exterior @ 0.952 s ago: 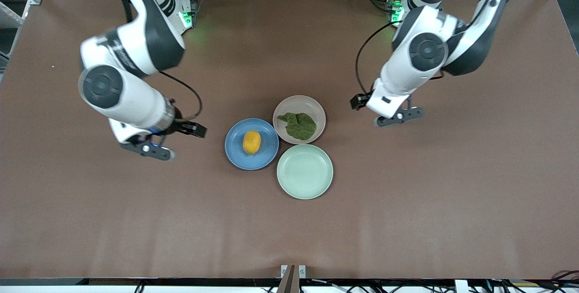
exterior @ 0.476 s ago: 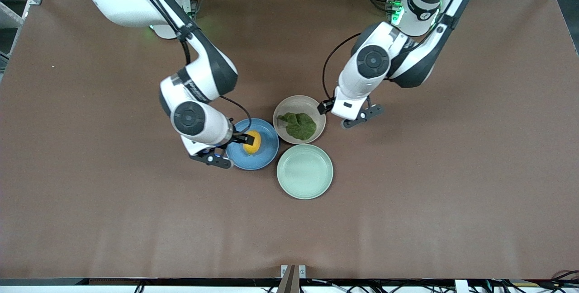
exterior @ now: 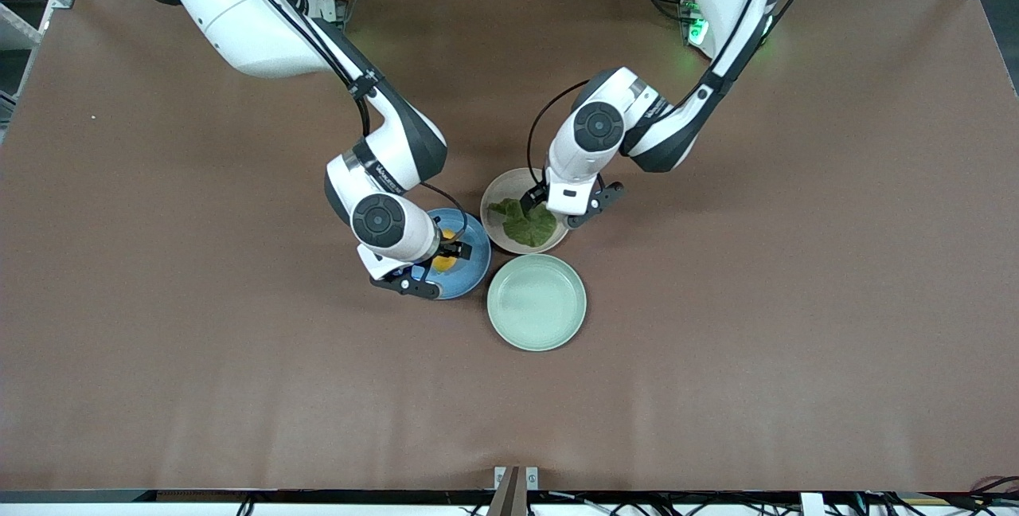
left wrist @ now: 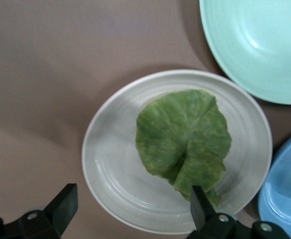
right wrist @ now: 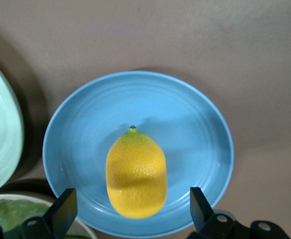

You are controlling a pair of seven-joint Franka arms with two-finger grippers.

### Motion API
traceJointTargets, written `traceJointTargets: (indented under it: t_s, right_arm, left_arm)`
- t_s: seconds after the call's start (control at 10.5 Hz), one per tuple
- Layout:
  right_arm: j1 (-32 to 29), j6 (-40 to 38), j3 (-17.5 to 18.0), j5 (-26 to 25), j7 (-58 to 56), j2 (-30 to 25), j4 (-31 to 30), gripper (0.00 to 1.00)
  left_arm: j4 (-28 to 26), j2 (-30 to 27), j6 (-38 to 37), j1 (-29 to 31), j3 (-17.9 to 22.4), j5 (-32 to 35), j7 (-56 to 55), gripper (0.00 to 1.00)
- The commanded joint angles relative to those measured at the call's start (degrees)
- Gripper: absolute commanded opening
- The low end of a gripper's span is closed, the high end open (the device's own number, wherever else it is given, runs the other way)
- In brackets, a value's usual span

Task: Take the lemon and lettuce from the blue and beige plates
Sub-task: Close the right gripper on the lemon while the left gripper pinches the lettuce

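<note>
The lemon [right wrist: 135, 172] lies on the blue plate [right wrist: 85, 124]. My right gripper [right wrist: 130, 204] is open low over that plate, one finger on each side of the lemon, not touching it. In the front view the right gripper [exterior: 440, 257] covers most of the lemon [exterior: 445, 263] and part of the blue plate [exterior: 476, 259]. The lettuce [left wrist: 185, 137] lies flat on the beige plate [left wrist: 110, 164]. My left gripper [left wrist: 133, 204] is open over that plate's rim, one finger at the leaf's edge. In the front view the left gripper [exterior: 549, 212] is over the lettuce [exterior: 525, 227].
A pale mint-green plate [exterior: 536, 302] with nothing on it stands nearer to the front camera, close to the other two plates. It also shows in the left wrist view [left wrist: 259, 45] and the right wrist view [right wrist: 1, 134]. Brown tabletop [exterior: 756, 341] lies all around.
Both arms have swung in toward the plates and come down. The right gripper now straddles the lemon; the left gripper has moved from beside the beige plate to over it.
</note>
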Motion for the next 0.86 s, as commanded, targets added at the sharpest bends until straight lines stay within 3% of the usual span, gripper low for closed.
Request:
traceJointTargets:
  t_s: [0.0, 0.38, 0.48, 0.57, 0.76]
  right_arm:
    - [0.39, 2.92, 0.40, -2.38, 1.04, 1.77, -0.81, 1.00]
    - [0.39, 3.73, 0.48, -2.21, 1.30, 2.91, -1.52, 1.00]
    - [0.30, 3.55, 0.40, -2.21, 1.04, 3.00, -1.52, 0.87]
    - [-0.22, 3.12, 0.48, -1.86, -0.09, 2.91, -1.35, 0.23]
    - [-0.31, 2.94, 0.48, -1.77, -0.10, 2.48, -1.26, 0.01]
  left_arm:
    - [4.67, 4.76, 0.92, -2.85, 1.06, 4.11, -7.06, 0.99]
    - [7.93, 7.85, 0.92, -3.82, 1.23, 6.59, -9.73, 0.95]
    - [8.90, 8.64, 1.00, -3.82, 1.32, 6.59, -9.64, 0.94]
    - [9.95, 9.52, 1.01, -4.00, 1.32, 6.59, -9.64, 0.90]
    - [10.05, 9.88, 1.09, -4.96, 2.20, 6.59, -9.64, 0.87]
